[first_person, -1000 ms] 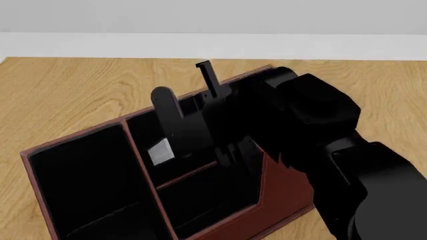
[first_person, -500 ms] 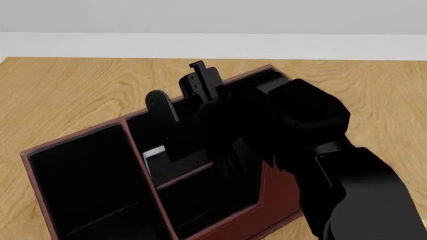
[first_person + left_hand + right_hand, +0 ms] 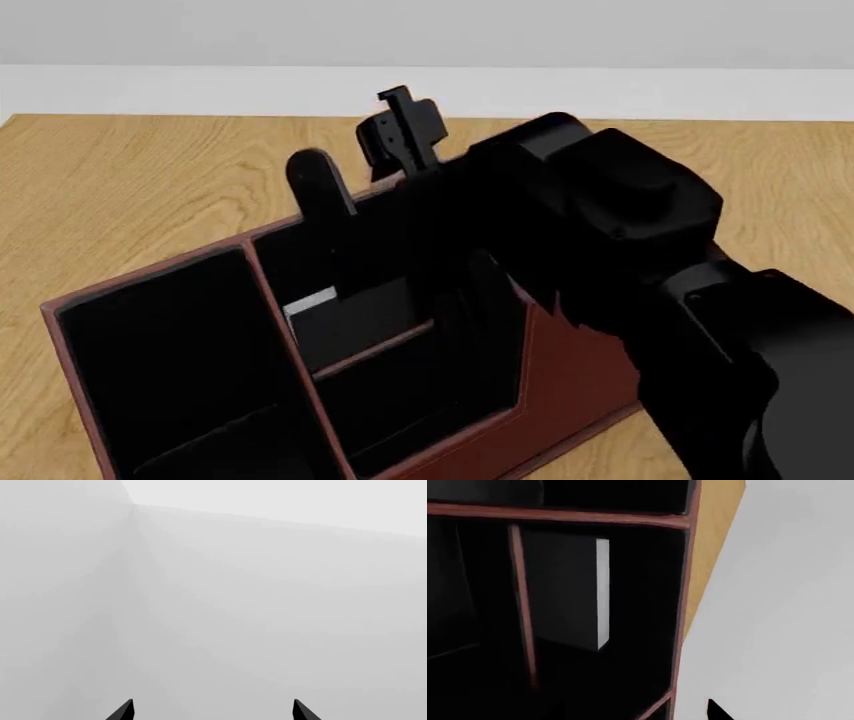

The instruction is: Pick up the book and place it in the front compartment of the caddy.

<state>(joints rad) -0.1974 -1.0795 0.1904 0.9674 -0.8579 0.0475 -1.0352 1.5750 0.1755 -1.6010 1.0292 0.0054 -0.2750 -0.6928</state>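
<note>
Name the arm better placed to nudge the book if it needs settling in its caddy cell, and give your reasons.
Right. The right gripper hangs open just above the caddy, directly over the book lying released in its cell. The left gripper faces only blank grey wall, nowhere near the caddy.

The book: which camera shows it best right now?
The right wrist view: the book shows its dark cover and white page edge unobstructed inside a caddy cell. The head view shows only part of it beneath the right arm. The left wrist view shows none.

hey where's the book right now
In the head view the book lies inside the caddy, in the middle rear cell, under the right gripper.
</note>
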